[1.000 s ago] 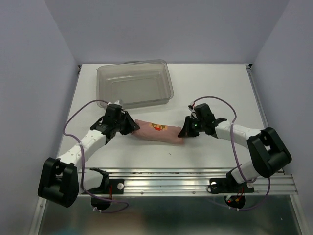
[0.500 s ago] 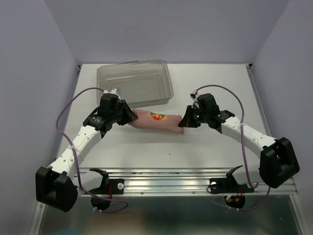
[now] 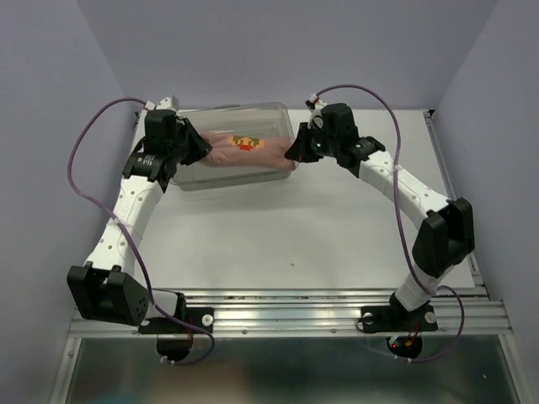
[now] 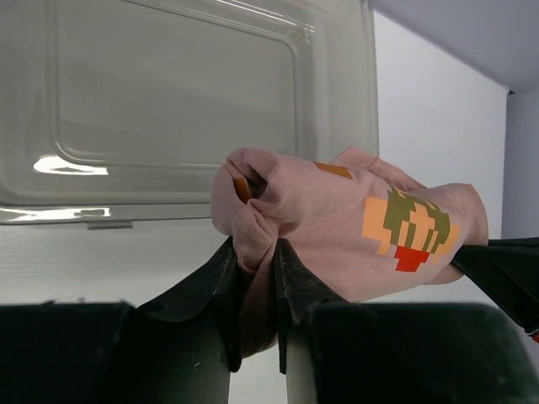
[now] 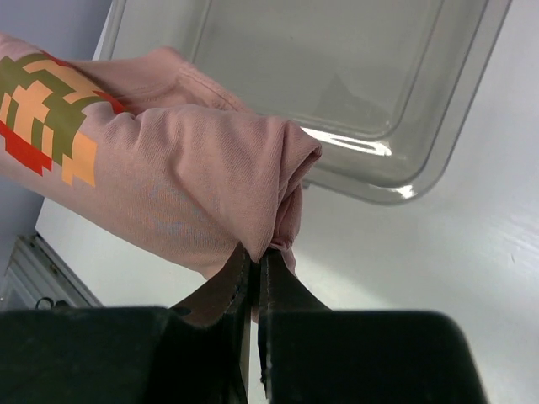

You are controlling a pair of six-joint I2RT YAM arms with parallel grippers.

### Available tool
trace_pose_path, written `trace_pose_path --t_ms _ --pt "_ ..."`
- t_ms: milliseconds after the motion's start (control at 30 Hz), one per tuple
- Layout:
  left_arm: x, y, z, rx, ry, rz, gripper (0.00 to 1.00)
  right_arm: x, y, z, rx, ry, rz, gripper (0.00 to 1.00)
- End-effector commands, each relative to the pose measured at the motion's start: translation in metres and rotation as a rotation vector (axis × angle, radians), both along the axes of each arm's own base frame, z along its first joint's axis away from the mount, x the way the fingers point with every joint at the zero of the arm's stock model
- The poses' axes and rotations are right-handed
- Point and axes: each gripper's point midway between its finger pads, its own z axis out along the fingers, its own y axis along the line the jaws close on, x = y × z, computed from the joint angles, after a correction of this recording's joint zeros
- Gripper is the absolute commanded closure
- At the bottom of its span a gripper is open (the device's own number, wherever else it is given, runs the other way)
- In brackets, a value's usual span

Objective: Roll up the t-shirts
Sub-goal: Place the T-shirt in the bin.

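rolling looks done: i hold the rolled t-shirt (image 3: 246, 151), left tool (image 3: 200, 153) and right tool (image 3: 293, 154) each clamped on an end, over the bin (image 3: 253, 109) at 11 o'clock of the counter (image 3: 286, 236); release remains.

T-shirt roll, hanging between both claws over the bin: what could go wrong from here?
1. The right claw pinches only a thin fold at the end of the t-shirt; the fold may slip out and let the roll sag open.
2. The left claw seems to hold only the outer layers, so release could loosen the roll.
3. The roll seems to hang near the front wall of the bin; lowered here, it might snag on the rim.
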Motion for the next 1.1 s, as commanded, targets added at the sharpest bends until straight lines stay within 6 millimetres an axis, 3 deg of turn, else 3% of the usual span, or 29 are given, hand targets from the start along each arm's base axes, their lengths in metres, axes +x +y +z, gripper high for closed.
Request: trace_pose_path --t_ms 0,67,100,167,200,233,267,500,667,833,1067 --pt "0.021 0.026 0.014 0.054 -0.058 0.038 1.00 0.035 0.013 -0.010 -0.059 -0.055 0.031 0.99" --pt "0.032 0.032 0.003 0.061 -0.036 0.050 1.00 0.053 0.020 -0.001 -0.057 -0.094 0.025 0.99" --pt "0.040 0.037 -0.004 0.062 -0.030 0.060 1.00 0.063 0.024 -0.015 -0.076 -0.086 0.030 0.99" --pt "0.049 0.041 -0.013 0.063 -0.019 0.067 1.00 0.078 0.030 -0.009 -0.075 -0.117 0.025 0.99" --pt "0.054 0.042 -0.018 0.065 -0.013 0.067 1.00 0.083 0.033 -0.012 -0.078 -0.119 0.029 0.99" --pt "0.060 0.043 -0.029 0.070 0.009 0.070 1.00 0.089 0.036 -0.028 -0.093 -0.100 0.037 0.99" --pt "0.063 0.045 -0.035 0.080 0.019 0.080 1.00 0.094 0.039 -0.026 -0.089 -0.109 0.038 0.99" --pt "0.086 0.059 -0.088 0.090 0.098 0.123 1.00 0.112 0.052 -0.079 -0.122 -0.067 0.073 0.99" --pt "0.094 0.059 -0.125 0.105 0.171 0.114 1.00 0.119 0.062 -0.095 -0.110 -0.043 0.097 0.99" --pt "0.095 0.055 -0.159 0.102 0.242 0.086 1.00 0.122 0.066 -0.126 -0.129 -0.002 0.119 0.99" --pt "0.089 0.055 -0.190 0.109 0.294 0.075 1.00 0.126 0.067 -0.142 -0.146 0.011 0.121 0.99"
